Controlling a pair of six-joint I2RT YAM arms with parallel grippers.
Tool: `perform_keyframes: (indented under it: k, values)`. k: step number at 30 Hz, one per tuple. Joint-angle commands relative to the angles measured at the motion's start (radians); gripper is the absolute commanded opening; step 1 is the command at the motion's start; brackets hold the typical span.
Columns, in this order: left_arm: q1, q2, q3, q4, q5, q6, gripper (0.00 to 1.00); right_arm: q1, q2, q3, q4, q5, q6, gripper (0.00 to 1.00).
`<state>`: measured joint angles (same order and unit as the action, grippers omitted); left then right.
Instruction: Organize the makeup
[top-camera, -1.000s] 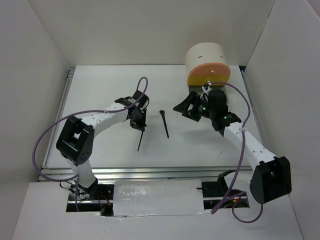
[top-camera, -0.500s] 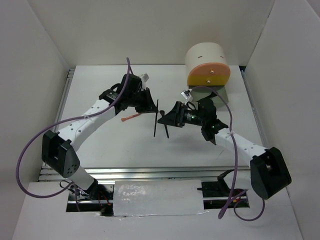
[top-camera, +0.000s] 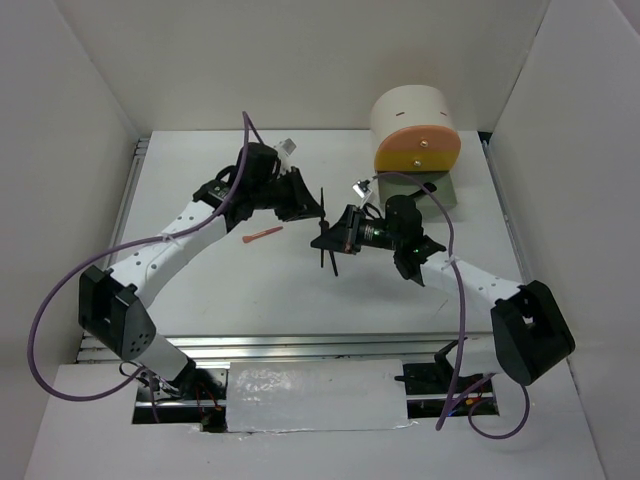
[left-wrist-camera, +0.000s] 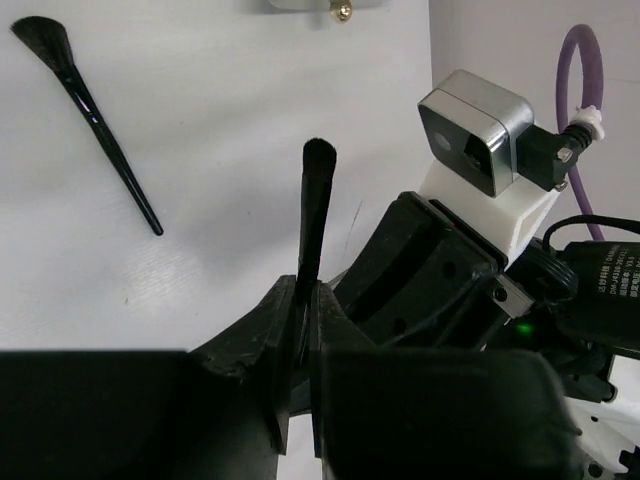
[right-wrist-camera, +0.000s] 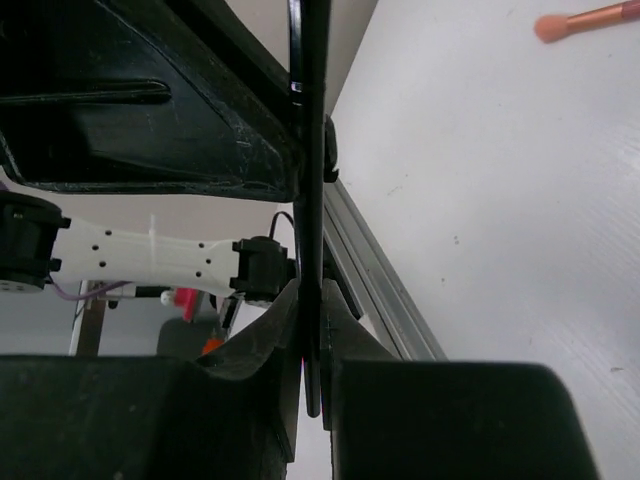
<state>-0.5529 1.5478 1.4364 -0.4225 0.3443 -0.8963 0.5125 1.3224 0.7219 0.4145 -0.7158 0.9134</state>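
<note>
A thin black brush (top-camera: 322, 215) hangs upright above the table's middle, held at both ends. My left gripper (top-camera: 306, 206) grips its handle from the left. In the left wrist view the bristle tip (left-wrist-camera: 318, 160) sticks up from the narrow gap of my left gripper (left-wrist-camera: 305, 305). My right gripper (top-camera: 332, 238) comes in from the right. In the right wrist view my right gripper (right-wrist-camera: 312, 310) is shut on the brush's lower shaft (right-wrist-camera: 311, 180). A second black brush (left-wrist-camera: 95, 115) with a fan head lies on the table. A coral-pink stick (top-camera: 262, 235) lies left of the grippers.
The cream round-topped box (top-camera: 412, 112) with an orange front (top-camera: 418, 152) stands at the back right, behind my right arm. White walls close in the table on three sides. A metal rail (right-wrist-camera: 385, 285) runs along the table's edge.
My left arm carried the black brush from the table to the middle. My right gripper swung in from the box and shut on the brush's lower end.
</note>
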Motion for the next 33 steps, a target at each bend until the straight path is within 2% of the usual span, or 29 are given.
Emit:
perform_keyframes:
  k: [1, 2, 3, 5, 9, 11, 13, 16, 21, 25, 28, 33]
  values:
    - [-0.007, -0.052, -0.024, 0.036, 0.022, -0.023, 0.16, 0.009, 0.023, 0.063, 0.095, -0.019, 0.011, 0.06]
    - [-0.007, -0.055, -0.025, 0.037, 0.016, -0.023, 0.37, 0.008, 0.024, 0.062, 0.102, -0.019, 0.025, 0.05]
    - [-0.007, -0.064, -0.025, 0.03, -0.008, -0.021, 0.54, 0.008, 0.026, 0.057, 0.115, -0.017, 0.031, 0.05]
    - [-0.007, -0.071, -0.007, 0.016, -0.033, -0.016, 0.99, 0.006, 0.031, 0.05, 0.118, -0.005, 0.045, 0.04]
    - [-0.001, -0.043, 0.11, -0.1, -0.12, 0.011, 0.99, 0.006, 0.038, 0.039, 0.106, 0.033, 0.076, 0.03]
    - [0.001, -0.011, 0.224, -0.169, -0.206, 0.028, 0.99, 0.006, 0.026, 0.037, 0.083, 0.065, 0.085, 0.01]
    - [0.001, 0.009, 0.33, -0.282, -0.313, 0.037, 0.99, -0.008, 0.008, 0.054, 0.008, 0.142, 0.079, 0.01]
    - [0.004, 0.02, 0.383, -0.363, -0.391, 0.04, 0.99, -0.055, -0.009, 0.099, -0.153, 0.286, 0.082, 0.0]
    - [0.018, -0.029, 0.28, -0.341, -0.355, 0.062, 0.99, -0.186, 0.004, 0.206, -0.371, 0.409, 0.091, 0.0]
    - [0.019, -0.083, 0.19, -0.341, -0.369, 0.066, 0.99, -0.307, 0.031, 0.286, -0.553, 0.577, 0.146, 0.0]
    - [0.024, -0.103, 0.141, -0.341, -0.354, 0.082, 0.99, -0.342, 0.073, 0.364, -0.631, 0.688, 0.188, 0.0]
    - [0.022, -0.132, 0.095, -0.363, -0.353, 0.103, 0.99, -0.41, 0.191, 0.499, -0.758, 0.765, 0.26, 0.0]
